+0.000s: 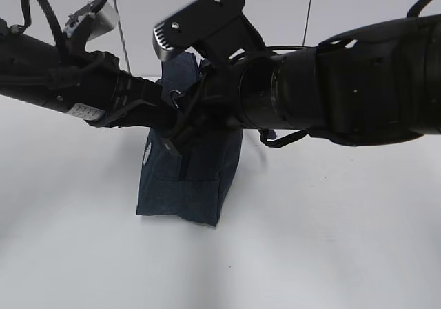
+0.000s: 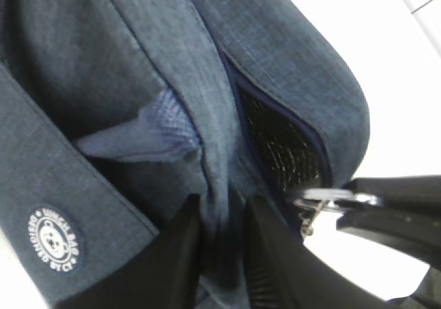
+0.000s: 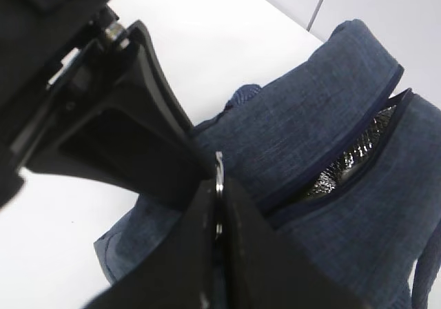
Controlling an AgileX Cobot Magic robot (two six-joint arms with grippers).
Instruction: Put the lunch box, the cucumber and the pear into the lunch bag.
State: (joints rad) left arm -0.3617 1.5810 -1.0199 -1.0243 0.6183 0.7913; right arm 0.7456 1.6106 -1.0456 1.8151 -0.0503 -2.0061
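Observation:
The navy lunch bag [image 1: 186,185] stands on the white table, mostly hidden behind both arms. My left gripper [image 2: 222,221] is slightly open around a fold of the bag's fabric [image 2: 217,178]. My right gripper [image 3: 219,195] is shut on the silver ring pull [image 3: 219,165], which also shows in the left wrist view [image 2: 324,197]. The zipper stands partly open and silvery lining [image 3: 344,164] shows in the gap. In the exterior view the two grippers meet at the bag's top [image 1: 182,112]. The lunch box, the cucumber and the pear are out of view.
White table [image 1: 331,240] lies around the bag. The bag has a round white logo patch [image 2: 54,240]. A grey wall with vertical seams stands behind.

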